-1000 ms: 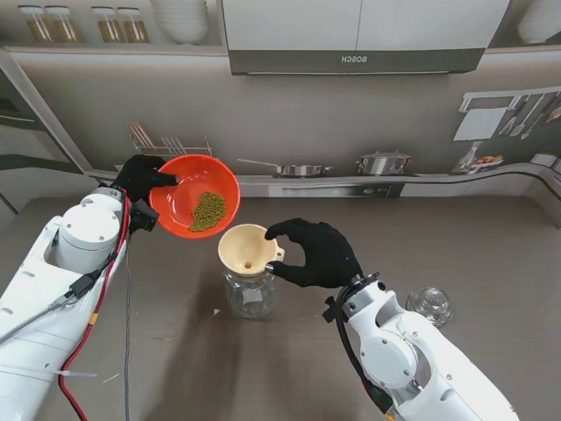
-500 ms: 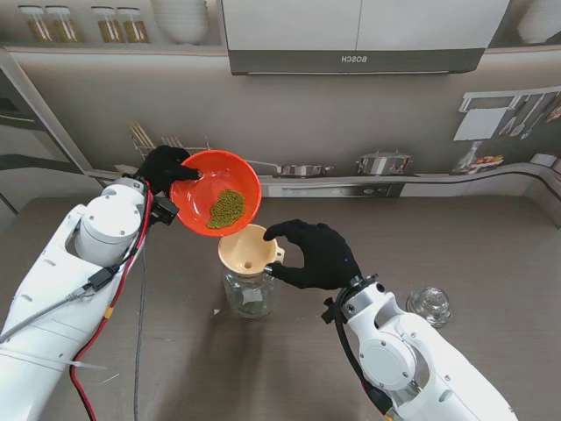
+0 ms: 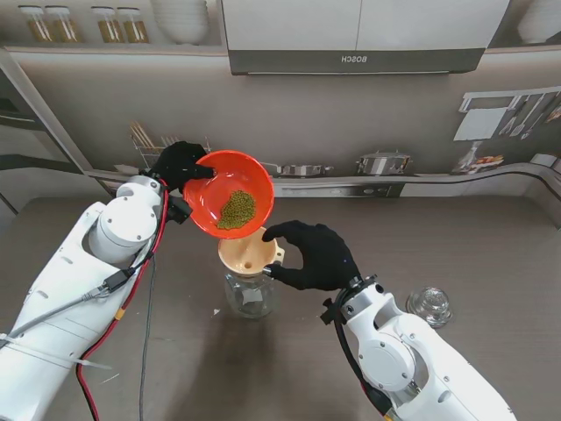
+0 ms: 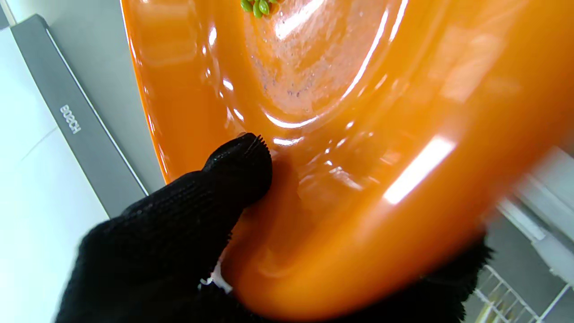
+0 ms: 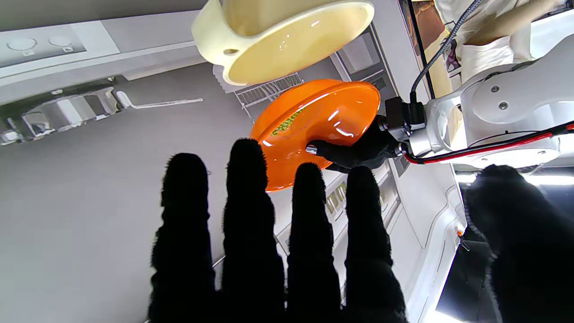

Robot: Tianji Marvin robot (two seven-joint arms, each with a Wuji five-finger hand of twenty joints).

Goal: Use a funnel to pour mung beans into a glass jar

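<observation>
Grey-brown bench [image 3: 491, 254] fills the room's foreground, backed by a printed kitchen wall with a range hood [image 3: 355, 37]. Nearest to me on the right, a small glass lid [image 3: 429, 304] lies on the bench, well apart from everything else.

Next comes the right hand [image 3: 314, 254], black-gloved, curled beside the cream funnel [image 3: 248, 250] with thumb and forefinger at the funnel's small side tab. From the stand view I cannot tell whether it truly pinches the tab or only touches it; in the right wrist view its fingers [image 5: 251, 233] are stretched out side by side and the funnel [image 5: 287, 38] sits beyond them, not between them.

That funnel stands in the mouth of the glass jar [image 3: 251, 296], which is upright on the bench just left of the right hand.

Farther back, the left hand [image 3: 180, 165] grips the orange bowl [image 3: 229, 194] by its rim, thumb [image 4: 233, 175] pressed inside the wall, the other fingers behind. Held in the air, the bowl is tilted towards the funnel, its low edge just over the funnel's far rim. Mung beans [image 3: 237, 210] lie heaped in the bowl's lower part, near that edge.
</observation>
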